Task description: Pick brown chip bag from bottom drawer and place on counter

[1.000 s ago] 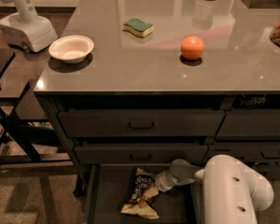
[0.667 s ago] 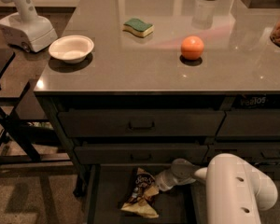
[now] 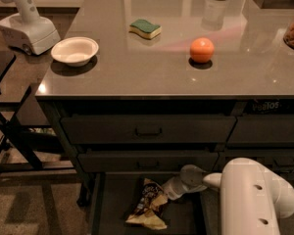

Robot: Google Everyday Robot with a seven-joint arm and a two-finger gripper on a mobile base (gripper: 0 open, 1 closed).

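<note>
Reaching low into the open bottom drawer [image 3: 110, 204] to take the brown chip bag [image 3: 147, 207] lying there, the gripper [image 3: 165, 192] is at the bag's right edge; whether it grips, I cannot tell.

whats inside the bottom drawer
A chip bag lies in the open bottom drawer, with the gripper at the bag's right edge. The arm covers the drawer's right part, so anything there is hidden.
</note>
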